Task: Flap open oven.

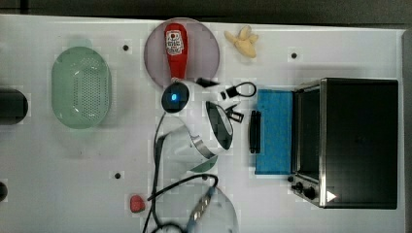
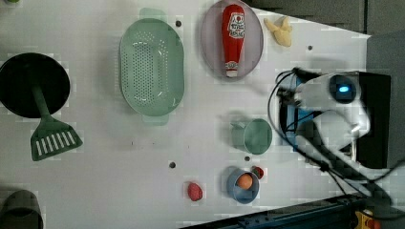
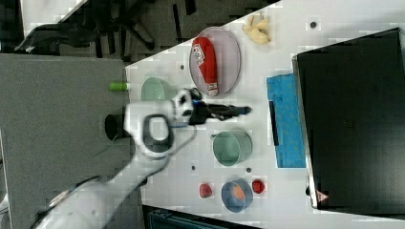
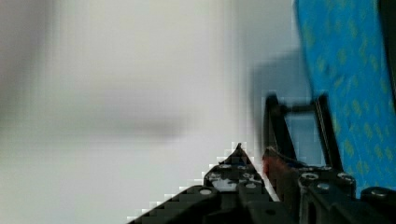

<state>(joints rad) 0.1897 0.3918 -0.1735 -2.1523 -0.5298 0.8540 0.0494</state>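
One end effector (image 1: pixel 236 112), black, on a white arm, hanging over the counter (image 1: pixel 121 145) just short of the oven door's bar handle (image 1: pixel 255 131) in the top view. Its fingers are nearly closed; in the wrist view its parts are cut off at the frame edge and blurred, and in the right view (image 3: pixel 234 110) it reads as a dark bar pointing toward the door.

Oven (image 1: pixel 357 141): boxy, black top, silver front frame, at the top view's right. Its blue-tinted door (image 1: pixel 274 131) lies flapped down flat on the counter, handle at the far edge from the body. Small black knobs (image 1: pixel 303 188) show at the front corner. In the left view the arm hides most of the oven.

Mint cup (image 3: pixel 232 148): beside the door in the right view; in the top view mostly hidden under the arm.

Pink plate (image 1: pixel 204 48) carrying a red ketchup bottle (image 1: pixel 176 48). Banana toy (image 1: pixel 243 41) near it. Green colander (image 1: pixel 81 87) at the top view's left. Blue bowl (image 3: pixel 236 194) holding an orange item, too small to name.
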